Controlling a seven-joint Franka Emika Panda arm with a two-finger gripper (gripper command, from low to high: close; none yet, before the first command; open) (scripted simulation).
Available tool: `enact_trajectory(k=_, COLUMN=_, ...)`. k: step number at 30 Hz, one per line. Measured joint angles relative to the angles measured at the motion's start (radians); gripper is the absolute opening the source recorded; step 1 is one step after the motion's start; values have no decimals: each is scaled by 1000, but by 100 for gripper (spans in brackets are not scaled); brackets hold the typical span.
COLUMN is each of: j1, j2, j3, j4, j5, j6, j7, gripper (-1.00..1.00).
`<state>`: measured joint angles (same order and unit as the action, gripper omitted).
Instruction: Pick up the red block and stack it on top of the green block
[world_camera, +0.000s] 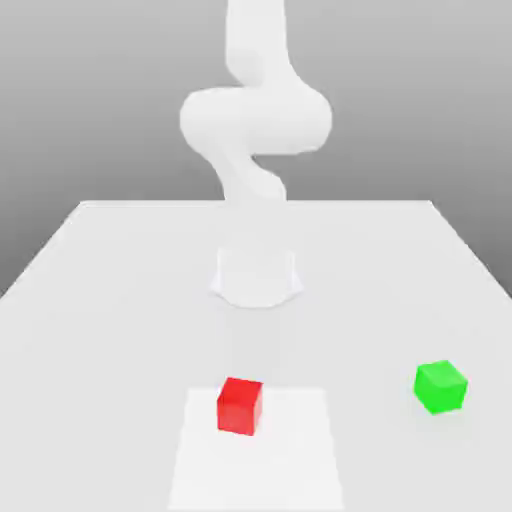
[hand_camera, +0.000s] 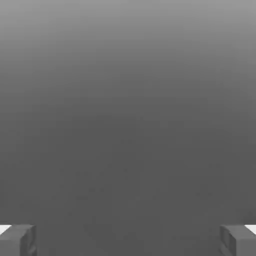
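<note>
Looking at the exterior view as a clock face, can find the red block (world_camera: 240, 407) at six o'clock, a touch to the exterior view's left of straight down. Rests on the white patch (world_camera: 285, 460) of the table (world_camera: 130, 330), close to the far edge of that patch, at about eleven o'clock from its middle. Sits flat, turned slightly, with a top face and side faces in sight. Touches no other block.

Can find the green block (world_camera: 440, 387) at four o'clock, on the pale tabletop outside the patch. Lies well apart from the red block, at about three o'clock from it, and farther from the arm's base. Stands turned at an angle, with corners facing outward. Carries nothing on top, so makes no stack.

Near the face's centre, can see the base (world_camera: 256, 280) of the white arm (world_camera: 256, 118) on the table. Rises from there toward twelve o'clock, bulging to both sides on the way, and runs out through the upper edge of the view.

In the hand view, can see the gripper (hand_camera: 128, 241) released, with fingers (hand_camera: 15, 242) spread wide apart. Grasps nothing: has plain grey between the fingers, shading from dark to lighter, and no block there.
</note>
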<state>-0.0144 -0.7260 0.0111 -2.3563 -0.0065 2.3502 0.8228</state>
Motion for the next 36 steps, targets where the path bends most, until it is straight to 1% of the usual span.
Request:
enact_trajectory(k=12, j1=-69, j2=431, j3=33, j4=-308, j5=-23, j6=284, j7=121, gripper=0)
enact_trajectory(k=17, j1=-77, j2=637, j3=25, j4=-448, j5=-3, j6=419, j7=154, gripper=0)
enact_trajectory(k=19, j1=-78, j2=711, j3=25, j4=-470, j5=5, j6=475, j7=158, gripper=0)
enact_trajectory(k=24, j1=-69, j2=893, j3=10, j4=-454, j5=-10, j6=628, j7=172, gripper=0)
enact_trajectory(k=25, j1=-66, j2=928, j3=6, j4=-450, j5=-15, j6=659, j7=175, gripper=-100)
enact_trajectory(k=32, j1=-67, j2=937, j3=6, j4=-449, j5=-19, j6=667, j7=179, gripper=-100)
enact_trajectory(k=36, j1=-74, j2=818, j3=17, j4=-465, j5=-2, j6=565, j7=167, gripper=-100)
